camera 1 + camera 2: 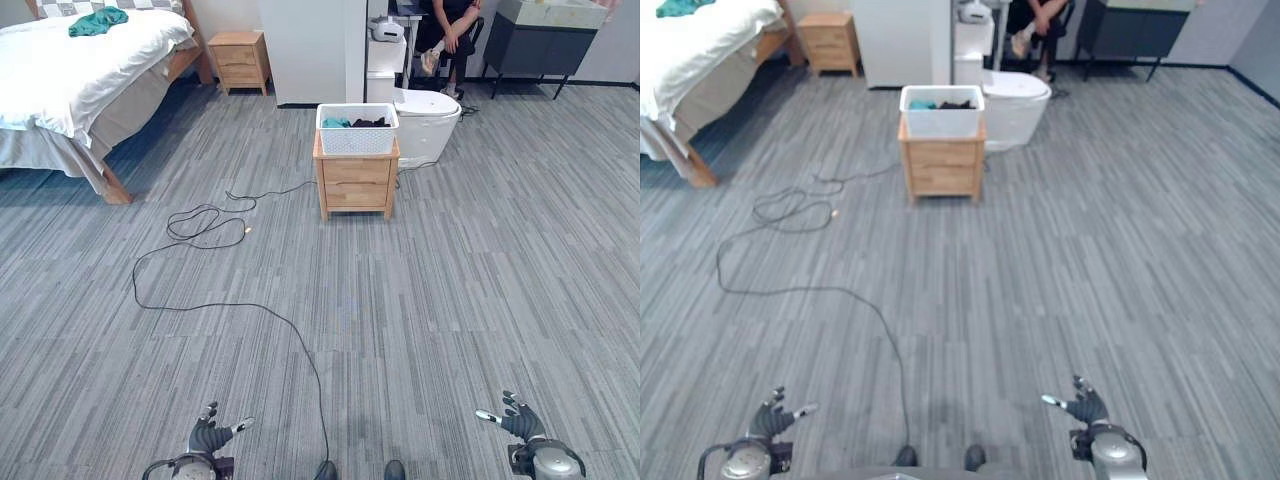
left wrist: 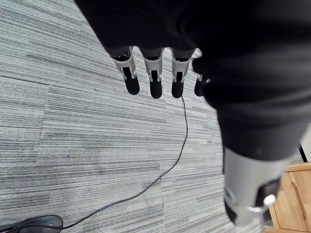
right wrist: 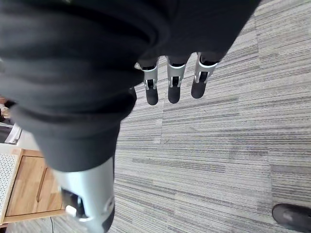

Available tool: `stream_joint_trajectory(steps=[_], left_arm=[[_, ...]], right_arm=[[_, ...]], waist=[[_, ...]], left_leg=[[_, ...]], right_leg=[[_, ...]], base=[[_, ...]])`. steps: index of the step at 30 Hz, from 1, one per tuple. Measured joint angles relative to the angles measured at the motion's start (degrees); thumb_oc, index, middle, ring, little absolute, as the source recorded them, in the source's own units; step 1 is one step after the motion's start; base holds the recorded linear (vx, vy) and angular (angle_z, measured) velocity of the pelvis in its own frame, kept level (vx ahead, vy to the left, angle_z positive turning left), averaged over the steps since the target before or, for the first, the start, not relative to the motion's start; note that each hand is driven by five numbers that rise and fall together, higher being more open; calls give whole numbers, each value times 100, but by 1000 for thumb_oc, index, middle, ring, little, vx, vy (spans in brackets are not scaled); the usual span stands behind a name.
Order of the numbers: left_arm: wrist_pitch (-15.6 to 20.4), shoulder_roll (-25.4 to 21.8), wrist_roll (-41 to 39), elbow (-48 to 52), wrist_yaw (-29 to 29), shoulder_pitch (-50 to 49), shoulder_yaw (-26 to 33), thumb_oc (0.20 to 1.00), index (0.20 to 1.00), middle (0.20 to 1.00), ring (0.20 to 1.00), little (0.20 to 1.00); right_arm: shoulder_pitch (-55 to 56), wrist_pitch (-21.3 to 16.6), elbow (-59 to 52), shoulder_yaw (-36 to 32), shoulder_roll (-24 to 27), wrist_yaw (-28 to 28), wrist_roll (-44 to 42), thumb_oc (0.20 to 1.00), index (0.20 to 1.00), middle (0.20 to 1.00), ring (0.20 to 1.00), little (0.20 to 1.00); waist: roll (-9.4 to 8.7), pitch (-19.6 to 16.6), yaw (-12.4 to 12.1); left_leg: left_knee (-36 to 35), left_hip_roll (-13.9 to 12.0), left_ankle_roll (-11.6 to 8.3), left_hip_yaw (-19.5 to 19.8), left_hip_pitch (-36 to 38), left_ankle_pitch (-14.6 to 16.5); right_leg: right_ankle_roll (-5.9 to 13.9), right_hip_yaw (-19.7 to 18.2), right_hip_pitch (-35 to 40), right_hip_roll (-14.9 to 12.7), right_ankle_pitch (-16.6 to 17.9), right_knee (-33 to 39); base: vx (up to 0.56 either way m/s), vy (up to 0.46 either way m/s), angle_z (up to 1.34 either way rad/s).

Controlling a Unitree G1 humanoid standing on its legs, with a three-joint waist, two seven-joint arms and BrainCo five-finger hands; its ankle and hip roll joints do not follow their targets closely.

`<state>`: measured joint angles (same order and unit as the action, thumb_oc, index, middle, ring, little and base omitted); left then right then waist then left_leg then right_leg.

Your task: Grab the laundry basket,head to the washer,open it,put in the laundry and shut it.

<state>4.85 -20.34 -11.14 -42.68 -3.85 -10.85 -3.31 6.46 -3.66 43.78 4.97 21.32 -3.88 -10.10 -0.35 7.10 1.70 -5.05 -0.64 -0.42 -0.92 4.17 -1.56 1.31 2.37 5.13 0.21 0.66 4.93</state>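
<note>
A white perforated laundry basket (image 1: 357, 131) with dark and teal clothes in it stands on a small wooden cabinet (image 1: 356, 180), far ahead in the middle of the room. Just behind it to the right is a round white toilet (image 1: 425, 120) with its lid down. My left hand (image 1: 209, 434) hangs low at the near left, fingers straight and relaxed, holding nothing. My right hand (image 1: 518, 420) hangs low at the near right, open and empty too. In the wrist views the fingers (image 2: 154, 77) of the left and the fingers (image 3: 174, 80) of the right point down over bare carpet.
A bed (image 1: 80, 60) with a teal cloth (image 1: 97, 21) fills the far left, a wooden nightstand (image 1: 239, 60) beside it. A person (image 1: 447, 35) sits on a chair behind the toilet. A dark cabinet (image 1: 545, 40) stands at the far right. Grey carpet stretches between me and the basket.
</note>
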Motion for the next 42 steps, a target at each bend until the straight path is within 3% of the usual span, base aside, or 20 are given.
stream_joint_trajectory(steps=[9, 16, 19, 25, 26, 28, 32, 36, 38, 39, 40, 41, 42], left_arm=[[-38, 13, 1, 2, -4, 6, -16, 1000, 1000, 1000, 1000, 1000], [-41, -2, -3, 1, -95, 286, 8, 1000, 1000, 1000, 1000, 1000], [-42, -6, -4, 0, -103, 386, 54, 1000, 1000, 1000, 1000, 1000], [-39, -135, -3, -9, -114, 565, 140, 1000, 1000, 1000, 1000, 1000], [-43, -147, -2, -46, -123, 618, 153, 1000, 1000, 1000, 1000, 1000], [-44, -137, -3, -53, -140, 669, 137, 1000, 1000, 1000, 1000, 1000], [-43, -80, -2, -357, -155, 739, 59, 1000, 1000, 1000, 1000, 1000], [-76, 48, -1, -583, -144, 709, 31, 1000, 1000, 1000, 1000, 1000], [-79, 62, 5, -503, -130, 614, -3, 1000, 1000, 1000, 1000, 1000], [-82, 118, 8, -497, -128, 618, -38, 1000, 1000, 1000, 1000, 1000], [-104, 192, 8, -454, -106, 555, -147, 1000, 1000, 1000, 1000, 1000], [-101, 195, 8, -373, -100, 543, -159, 1000, 1000, 1000, 1000, 1000], [-105, 234, 8, -319, -88, 538, -155, 1000, 1000, 1000, 1000, 1000]], right_arm=[[29, 9, -3, 1, -14, -101, -1, 1000, 1000, 1000, 1000, 1000], [-196, 82, 21, 6, -189, -118, -8, 1000, 1000, 1000, 1000, 1000], [-328, 94, 22, 6, -222, -126, -10, 1000, 1000, 1000, 1000, 1000], [-645, 102, -7, 67, -226, -141, -8, 1000, 1000, 1000, 1000, 1000], [-740, 103, -28, 209, -227, -149, -7, 1000, 1000, 1000, 1000, 1000], [-697, 106, -70, 254, -234, -144, -5, 1000, 1000, 1000, 1000, 1000], [-661, 108, -118, 445, -229, -185, -4, 1000, 1000, 1000, 1000, 1000], [-544, 126, -94, 450, -256, -222, 6, 1000, 1000, 1000, 1000, 1000], [-361, 141, -58, 442, -241, -223, 7, 1000, 1000, 1000, 1000, 1000], [-359, 141, -12, 431, -206, -225, 7, 1000, 1000, 1000, 1000, 1000], [-312, 144, 10, 395, -200, -225, 7, 1000, 1000, 1000, 1000, 1000], [-294, 143, 5, 395, -212, -219, 7, 1000, 1000, 1000, 1000, 1000], [-427, 140, 7, 364, -205, -221, 6, 1000, 1000, 1000, 1000, 1000]], waist=[[-67, 33, -3], [-335, 138, -19], [-360, 161, -6], [-344, 471, 17], [-318, 619, -10], [-340, 686, 5], [-384, 749, 63], [-383, 798, 184], [-380, 803, 288], [-251, 794, 296], [-21, 734, 350], [-39, 728, 355], [0, 725, 315]], left_leg=[[30, 36, 53, -64, -88, 15], [37, 49, 94, -325, -199, 88], [38, 76, 131, -390, -307, 83], [111, 95, 323, -561, -413, 220], [207, 108, 415, -604, -392, 261], [199, 188, 468, -612, -306, 361], [213, 335, 497, -591, -231, 502], [269, 446, 422, -411, 48, 820], [252, 403, 297, -156, 447, 1000], [196, 260, 237, -83, 565, 1105], [401, 37, 15, 66, 668, 1258], [579, 11, 6, 58, 676, 1262], [1147, -91, -105, 74, 575, 1271]], right_leg=[[11, -100, -119, -20, 15, -17], [19, -330, -397, -27, 51, -98], [23, -385, -559, -50, 58, -199], [222, -413, -1273, -48, -60, -1327], [382, -291, -1669, -119, -281, -2115], [368, -59, -2061, -268, -557, -2704], [496, 112, -2654, -493, -454, -1817], [601, 369, -2745, -633, -356, -718], [470, 373, -2561, -639, -50, -719], [419, 371, -2496, -535, 225, -851], [354, 456, -2389, -346, 383, -1009], [239, 476, -2290, -327, 695, -985], [-123, 531, -2058, -225, 886, -948]], base=[[18, 40, -5], [38, 88, -18], [46, 107, -21], [76, 87, -18], [274, 29, -13], [262, 6, -11], [274, -55, 7], [303, -124, 29], [427, -215, 67], [340, -225, 53], [312, -239, 53], [242, -222, 58], [214, -195, 24]])
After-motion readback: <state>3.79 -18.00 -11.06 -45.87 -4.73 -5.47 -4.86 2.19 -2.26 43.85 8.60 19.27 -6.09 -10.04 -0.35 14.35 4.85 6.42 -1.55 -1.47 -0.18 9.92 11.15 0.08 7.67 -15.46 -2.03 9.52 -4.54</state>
